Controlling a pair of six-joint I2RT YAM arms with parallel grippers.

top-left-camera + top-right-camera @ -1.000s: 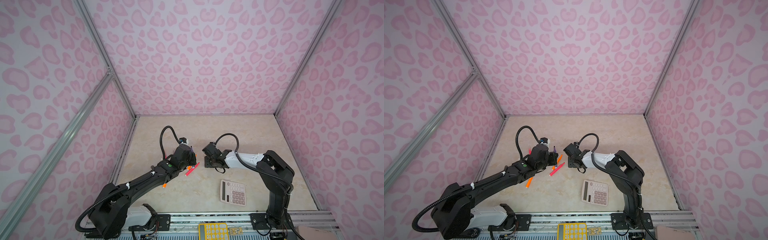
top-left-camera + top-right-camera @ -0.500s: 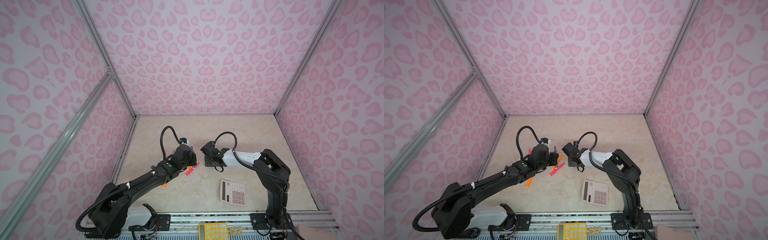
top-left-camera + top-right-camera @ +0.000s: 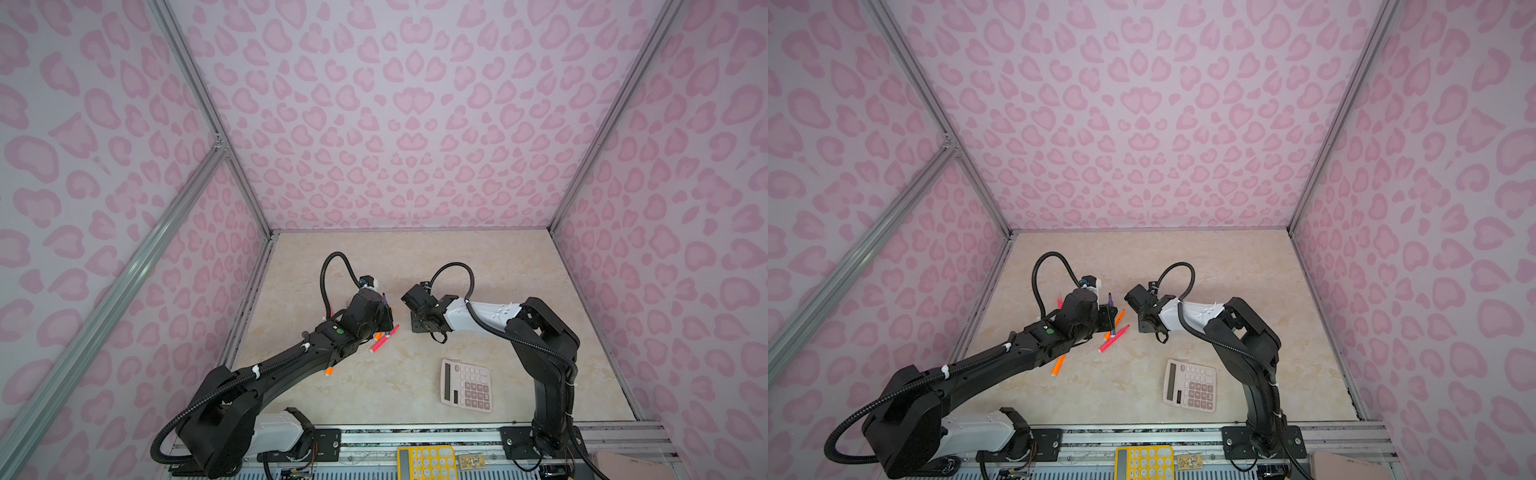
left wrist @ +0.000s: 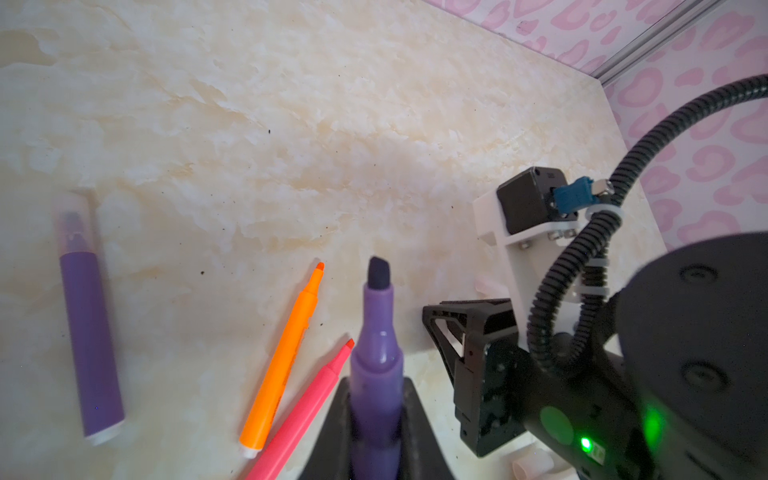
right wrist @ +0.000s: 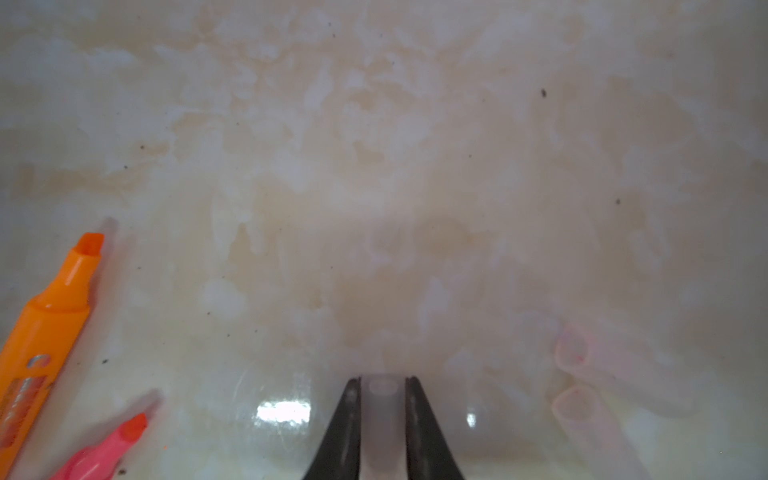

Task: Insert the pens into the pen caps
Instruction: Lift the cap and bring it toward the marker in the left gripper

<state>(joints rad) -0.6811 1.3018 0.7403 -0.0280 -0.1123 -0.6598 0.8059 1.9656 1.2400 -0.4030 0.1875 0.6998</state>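
On the beige marbled tabletop (image 3: 415, 266), near its middle, the left gripper (image 4: 376, 395) was clamped tight on a slim purple marker pen (image 4: 377, 328) with its dark tip bare. The right gripper (image 5: 382, 384) close by was pinched onto a short clear plastic cap (image 5: 382, 424). 2 more clear caps (image 5: 598, 361) lay beside it, while an orange pen (image 4: 286, 361) and a pink-red pen (image 4: 309, 409) lay loose together.

You get soft, even light, bowed edges in both top views, and a hazy right wrist view with glare on the counter (image 5: 283, 412).
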